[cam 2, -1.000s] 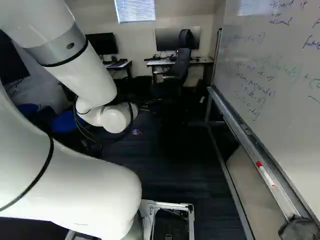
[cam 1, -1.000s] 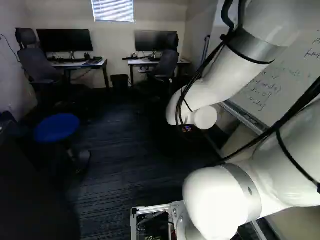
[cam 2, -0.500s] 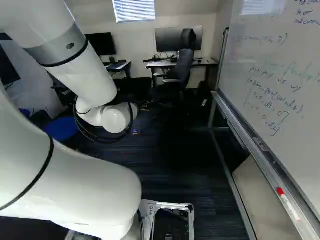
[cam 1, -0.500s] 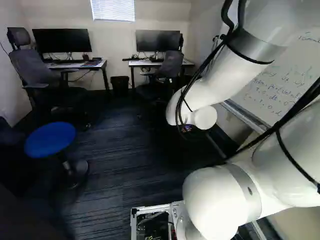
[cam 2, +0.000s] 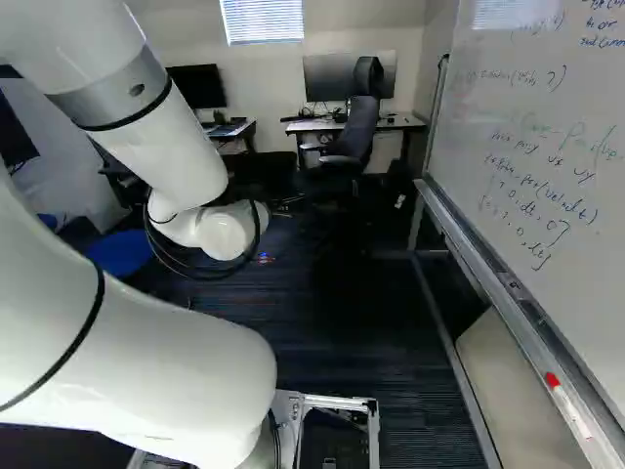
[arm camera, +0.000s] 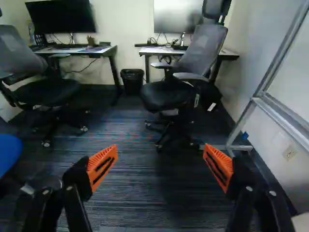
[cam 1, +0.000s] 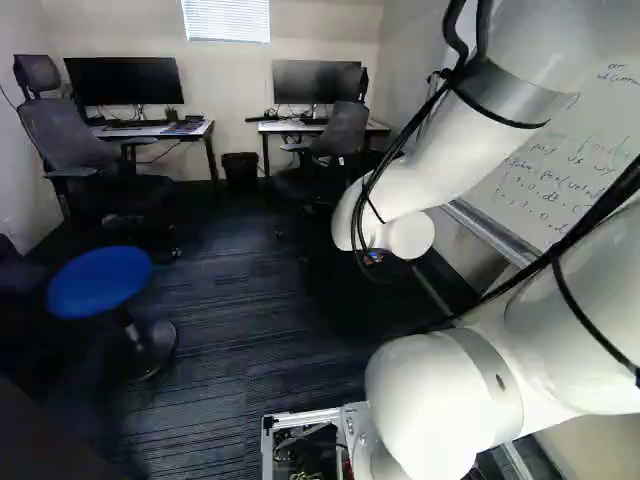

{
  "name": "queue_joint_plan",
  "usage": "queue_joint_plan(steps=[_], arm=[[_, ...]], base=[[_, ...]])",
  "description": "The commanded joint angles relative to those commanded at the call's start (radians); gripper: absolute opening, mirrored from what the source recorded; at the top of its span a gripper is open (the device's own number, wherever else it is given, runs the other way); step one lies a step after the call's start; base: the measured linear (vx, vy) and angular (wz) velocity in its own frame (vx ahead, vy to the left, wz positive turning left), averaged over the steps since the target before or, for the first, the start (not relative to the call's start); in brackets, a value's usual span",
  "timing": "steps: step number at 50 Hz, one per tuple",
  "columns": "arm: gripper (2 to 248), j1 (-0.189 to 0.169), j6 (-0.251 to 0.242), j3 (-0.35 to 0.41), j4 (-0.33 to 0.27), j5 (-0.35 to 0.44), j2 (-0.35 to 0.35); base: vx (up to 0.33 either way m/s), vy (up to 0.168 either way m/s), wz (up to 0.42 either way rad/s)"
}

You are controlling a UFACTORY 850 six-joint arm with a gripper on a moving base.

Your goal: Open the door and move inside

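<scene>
The arm (cam 1: 430,180) is running out of both base views and covering part of the room behind it. A metal frame (cam 2: 374,430) is showing beside its lowest joint, cut off at the views' foot. The gripper (arm camera: 160,152) is standing released, its fingers wide apart; only the wrist view is showing it. Small coloured spots (cam 1: 374,257) are appearing beside the arm's end, too small to make out. Where the door is standing, I cannot tell.

At the left, a blue stool (cam 1: 100,281) is standing on dark striped carpet (cam 1: 225,330); the arm is partly hiding it in the right base view. At the right, a whiteboard (cam 2: 547,117) is running out of view, and its ledge is holding a red-capped marker (cam 2: 566,401) that only the right base view is showing.

Farther off, two chairs are standing, left (cam 1: 65,130) and right (cam 1: 342,130), before two tabletops, left (cam 1: 155,129) and right (cam 1: 290,125), each carrying a monitor. A bin (cam 1: 240,172) is standing between the tabletops. Only the wrist view is showing an outlet (arm camera: 289,153) under the whiteboard. On the far wall, a blind (cam 1: 226,20) is being cut off above.
</scene>
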Motion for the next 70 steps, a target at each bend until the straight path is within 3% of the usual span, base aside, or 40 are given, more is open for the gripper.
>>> queue_joint_plan(steps=[70], arm=[[247, -0.057, 0.000, 0.143, 0.025, 0.118, 0.005]], base=[[0.000, 0.000, 0.000]])
